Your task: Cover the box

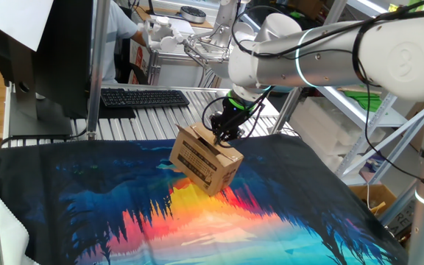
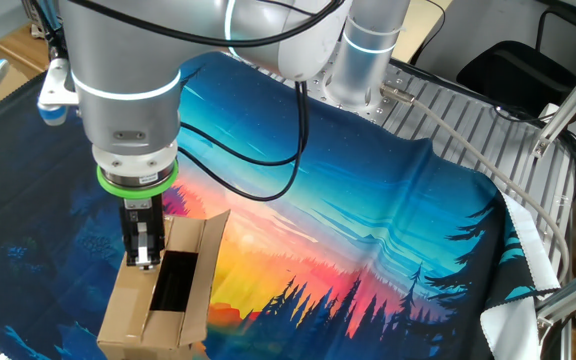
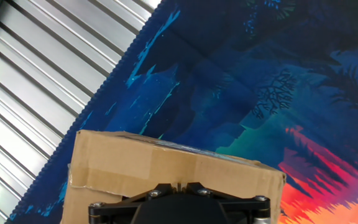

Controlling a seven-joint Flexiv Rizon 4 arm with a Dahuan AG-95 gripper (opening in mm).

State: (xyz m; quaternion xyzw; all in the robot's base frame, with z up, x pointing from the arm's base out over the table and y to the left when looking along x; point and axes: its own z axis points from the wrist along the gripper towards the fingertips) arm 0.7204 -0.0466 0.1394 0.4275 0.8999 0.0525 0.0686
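Observation:
The box (image 1: 206, 158) is a small brown cardboard carton with black print on its side, standing tilted on a colourful cloth (image 1: 197, 221). In the other fixed view the box (image 2: 118, 315) has its flaps mostly folded in, with a dark gap (image 2: 173, 282) left between them down the middle. My gripper (image 2: 145, 262) is shut, its tips pinching the left flap's edge beside that gap and holding the box tilted. From the first fixed view the gripper (image 1: 223, 136) touches the box's top far edge. In the hand view the box (image 3: 166, 165) fills the lower frame right under the gripper (image 3: 179, 185).
The cloth lies over a slatted metal table (image 1: 160, 121). A black keyboard (image 1: 144, 97) and a monitor (image 1: 43, 59) stand at the far side, with a person (image 1: 124, 29) behind. Shelving (image 1: 359, 110) rises on the right. A white cloth (image 2: 513, 320) lies by the table's corner.

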